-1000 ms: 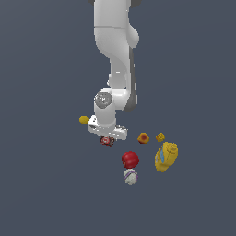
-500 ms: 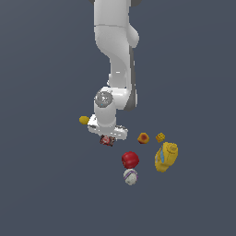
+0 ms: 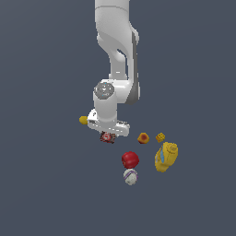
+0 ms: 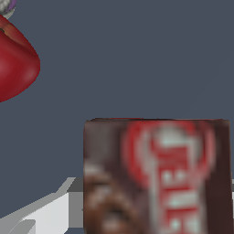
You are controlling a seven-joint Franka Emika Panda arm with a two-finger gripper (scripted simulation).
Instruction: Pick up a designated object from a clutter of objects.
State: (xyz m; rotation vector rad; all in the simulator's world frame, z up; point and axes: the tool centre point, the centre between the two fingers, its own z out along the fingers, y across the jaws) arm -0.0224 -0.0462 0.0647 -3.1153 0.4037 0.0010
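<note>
The setting is one plain surface of dark slate blue-grey [image 3: 41, 193] that fills the exterior view from edge to edge, with no seam or horizon to separate ground from backdrop. It is flat, matte and untextured. The light is soft and even. The wrist view shows the same dull blue-grey field [image 4: 137, 55].

One small flat dark-brown box with a red-and-white label [image 3: 107, 137]. One red apple-like fruit and one white ball with purple stripes [image 3: 130, 176]. One yellow bottle [image 3: 166, 156]. One yellow lump [image 3: 83, 120]. One small orange peach-like fruit, one small yellow block [image 3: 160, 137].
</note>
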